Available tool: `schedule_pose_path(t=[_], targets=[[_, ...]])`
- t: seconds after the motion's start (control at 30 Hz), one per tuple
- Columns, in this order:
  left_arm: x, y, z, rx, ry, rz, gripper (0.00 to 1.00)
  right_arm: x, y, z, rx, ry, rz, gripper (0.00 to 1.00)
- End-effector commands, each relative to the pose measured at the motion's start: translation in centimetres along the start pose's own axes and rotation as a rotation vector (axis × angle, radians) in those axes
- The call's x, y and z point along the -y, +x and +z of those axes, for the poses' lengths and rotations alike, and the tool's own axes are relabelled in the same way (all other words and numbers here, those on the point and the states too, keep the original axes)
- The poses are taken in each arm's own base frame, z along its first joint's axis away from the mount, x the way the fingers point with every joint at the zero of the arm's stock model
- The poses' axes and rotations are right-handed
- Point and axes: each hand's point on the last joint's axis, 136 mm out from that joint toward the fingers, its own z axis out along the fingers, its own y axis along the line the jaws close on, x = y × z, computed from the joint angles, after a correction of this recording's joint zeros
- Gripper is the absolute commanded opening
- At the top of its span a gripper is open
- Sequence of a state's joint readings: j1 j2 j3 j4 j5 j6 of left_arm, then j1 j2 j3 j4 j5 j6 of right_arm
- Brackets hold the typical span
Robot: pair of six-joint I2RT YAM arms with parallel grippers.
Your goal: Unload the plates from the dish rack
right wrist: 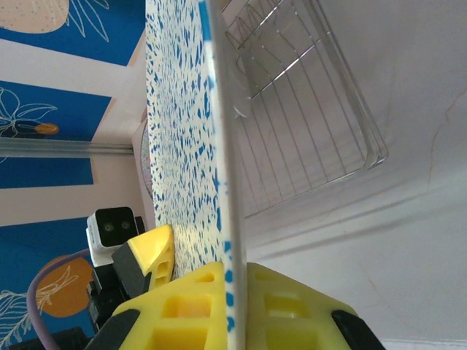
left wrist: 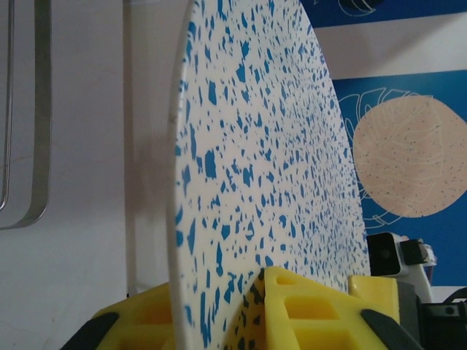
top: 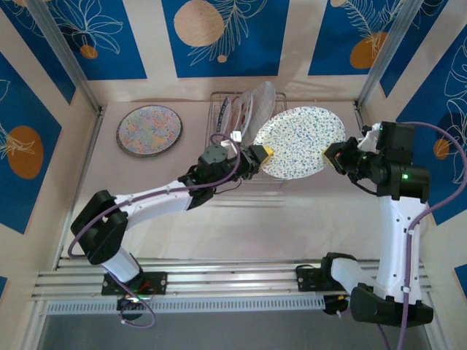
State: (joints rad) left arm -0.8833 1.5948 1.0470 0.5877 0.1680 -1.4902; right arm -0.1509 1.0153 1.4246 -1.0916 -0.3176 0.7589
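A white plate with blue speckles (top: 299,138) hangs tilted above the table, just right of the dish rack (top: 217,109). My left gripper (top: 264,154) is closing on its left rim and my right gripper (top: 330,155) is shut on its right rim. In the left wrist view the plate (left wrist: 255,146) stands on edge between my left gripper's (left wrist: 219,313) yellow fingers (left wrist: 306,306). In the right wrist view the plate's rim (right wrist: 219,146) runs down into my right gripper (right wrist: 235,306). A few pale plates (top: 255,106) lean in the rack. A multicolour squiggle plate (top: 149,130) lies flat at the back left.
The wire rack (right wrist: 306,109) lies on the table behind the held plate, against the back wall. Blue-patterned walls and metal posts (top: 69,62) close in the table on three sides. Bare tabletop (top: 292,219) stretches in front of the rack.
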Motion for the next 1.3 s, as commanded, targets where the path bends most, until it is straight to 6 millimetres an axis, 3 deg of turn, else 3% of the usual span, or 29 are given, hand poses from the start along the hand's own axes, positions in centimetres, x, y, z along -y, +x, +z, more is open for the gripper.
schedule_pose_path(t=[0.0,0.07,0.33,0.57,0.83,1.03,1.27], targets=[[2.8,1.1,-0.8,-0.041,0.082,0.050,0.12,-1.0,1.1,0.3,-0.056,-0.068,-0.032,0.00],[3.1,1.0,-1.1,-0.040,0.094,0.048,0.09,-0.6,1.2,0.7,-0.066,-0.060,-0.021,0.00],[4.4,0.5,-1.5,-0.032,0.168,0.024,0.00,-0.4,1.3,0.8,-0.055,-0.018,-0.054,0.36],[5.5,-0.1,-1.9,-0.013,0.199,0.014,0.00,-0.8,1.3,0.0,-0.004,0.013,-0.103,0.58],[7.4,-1.8,-3.3,0.036,0.232,0.013,0.00,-1.4,1.2,-1.8,0.102,0.038,-0.155,0.62],[8.0,-3.7,-5.1,0.080,0.225,0.025,0.00,-3.3,1.3,-2.7,0.169,-0.008,-0.241,0.62],[8.6,-6.8,-8.2,0.163,0.229,0.027,0.00,-7.1,2.2,-2.4,0.193,-0.123,-0.390,0.63]])
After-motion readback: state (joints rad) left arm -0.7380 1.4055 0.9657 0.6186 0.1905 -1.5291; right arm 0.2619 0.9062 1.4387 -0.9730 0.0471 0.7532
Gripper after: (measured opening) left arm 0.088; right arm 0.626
